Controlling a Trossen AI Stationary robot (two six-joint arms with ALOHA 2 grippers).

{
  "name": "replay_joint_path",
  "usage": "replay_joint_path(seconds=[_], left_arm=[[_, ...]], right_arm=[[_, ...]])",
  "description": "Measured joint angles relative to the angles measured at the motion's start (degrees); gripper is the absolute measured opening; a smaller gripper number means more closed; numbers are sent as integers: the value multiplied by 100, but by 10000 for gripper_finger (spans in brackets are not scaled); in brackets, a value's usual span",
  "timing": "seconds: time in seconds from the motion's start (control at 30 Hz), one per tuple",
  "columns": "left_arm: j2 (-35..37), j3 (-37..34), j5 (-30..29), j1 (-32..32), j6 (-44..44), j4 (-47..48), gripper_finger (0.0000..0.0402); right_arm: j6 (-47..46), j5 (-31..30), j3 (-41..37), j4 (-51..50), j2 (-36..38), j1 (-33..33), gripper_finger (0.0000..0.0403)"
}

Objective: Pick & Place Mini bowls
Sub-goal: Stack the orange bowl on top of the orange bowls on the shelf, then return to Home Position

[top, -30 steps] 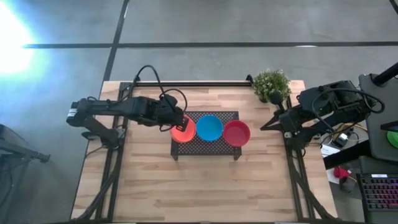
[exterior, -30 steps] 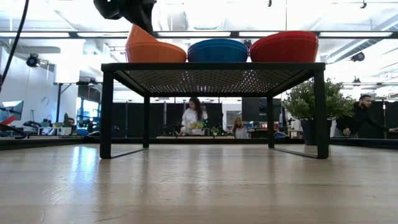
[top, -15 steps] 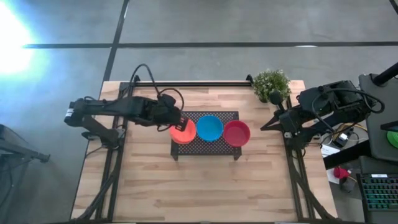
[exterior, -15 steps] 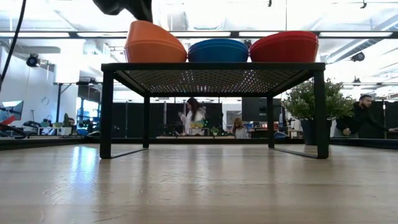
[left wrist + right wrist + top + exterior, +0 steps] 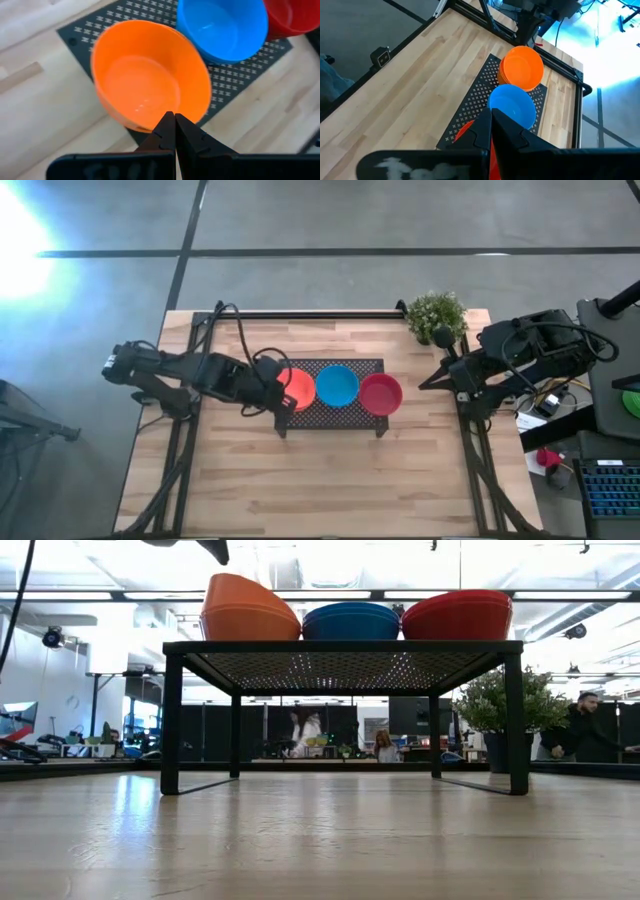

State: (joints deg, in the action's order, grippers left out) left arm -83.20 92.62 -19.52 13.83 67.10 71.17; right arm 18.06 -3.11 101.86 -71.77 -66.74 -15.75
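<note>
Three mini bowls stand in a row on the dark mesh rack (image 5: 330, 416): orange (image 5: 298, 388) at its left end, blue (image 5: 337, 385) in the middle, red (image 5: 380, 394) at the right. The orange bowl (image 5: 150, 80) rests on its base, tilted, with its mouth turned toward the blue bowl. My left gripper (image 5: 173, 119) is shut and hovers just off that bowl's left rim, above it in the low view (image 5: 216, 549). My right gripper (image 5: 492, 114) is shut and waits at the table's right edge (image 5: 428, 380).
A small green potted plant (image 5: 437, 313) stands at the table's far right corner. The rack stands on four legs (image 5: 170, 720), with bare wooden tabletop (image 5: 330, 480) in front of it and beneath it. People show in the room beyond the table.
My left gripper has come away from the orange bowl's rim, drawing back toward the table's near edge. The orange bowl has stayed tilted on the rack's left end beside the blue bowl.
</note>
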Motion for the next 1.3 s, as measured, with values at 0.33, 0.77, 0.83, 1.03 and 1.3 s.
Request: replay_joint_path(seconds=[0.33, 0.77, 0.83, 1.03, 1.3], left_arm=[[-26, -125, -243, 5, 232, 408, 0], [-20, -156, -276, -12, 310, 433, 0], [-11, 95, -449, -12, -18, 429, 0], [-4, 841, -1087, -10, -1690, 297, 0], [287, 1342, -1346, -58, -4507, -401, 0]], right_arm=[[11, -2, 0, 9, 0, 0, 8], [55, -2, 0, 15, 2, 2, 8], [42, -2, 0, 68, 38, 0, 8], [-39, -1, 0, 369, 339, 2, 8], [-1174, 11, 1, 681, 845, 2, 8]])
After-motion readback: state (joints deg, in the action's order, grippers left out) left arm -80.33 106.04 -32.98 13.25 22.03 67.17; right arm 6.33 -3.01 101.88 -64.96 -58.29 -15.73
